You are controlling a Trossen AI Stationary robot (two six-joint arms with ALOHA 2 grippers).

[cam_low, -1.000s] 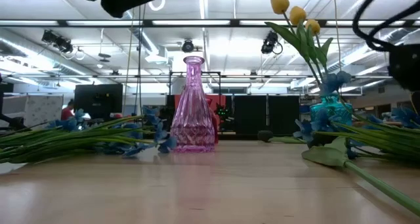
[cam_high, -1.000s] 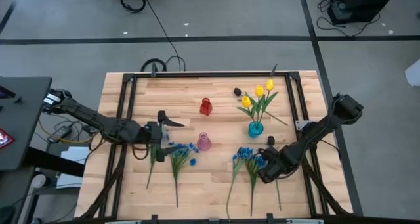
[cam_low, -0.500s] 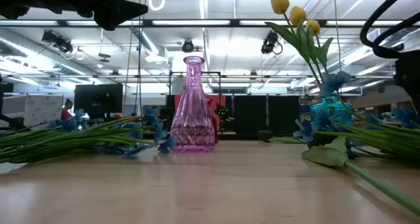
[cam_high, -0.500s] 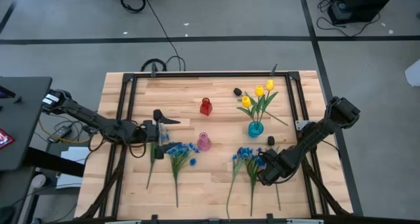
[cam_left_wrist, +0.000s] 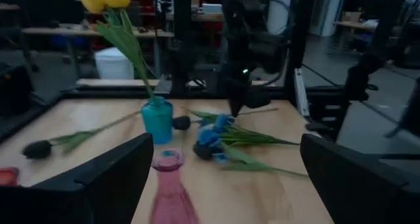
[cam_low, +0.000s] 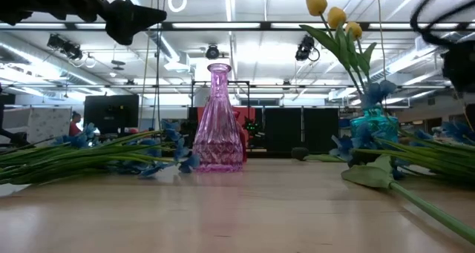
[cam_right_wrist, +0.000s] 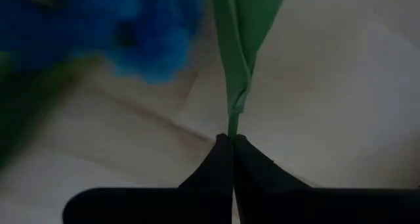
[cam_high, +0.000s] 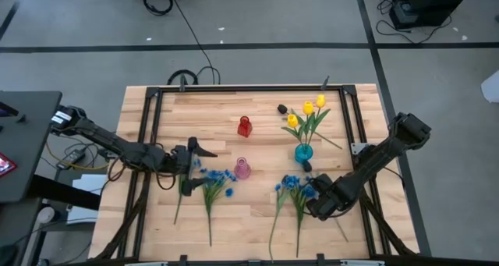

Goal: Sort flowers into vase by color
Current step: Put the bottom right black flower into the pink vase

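The right hand (cam_right_wrist: 231,140) has just pinched shut on a green stem (cam_right_wrist: 237,66) lying on the tabletop (cam_high: 257,219) beside the blue blossoms (cam_high: 295,185), so 1 flower looks ready to lift. The left hand (cam_high: 189,163) waits wide open over the other blue bunch (cam_high: 212,178), near the pink vase (cam_high: 242,168).

High view looks straight down; low view level along the table (cam_low: 223,208); both share the pink vase (cam_high: 242,169).
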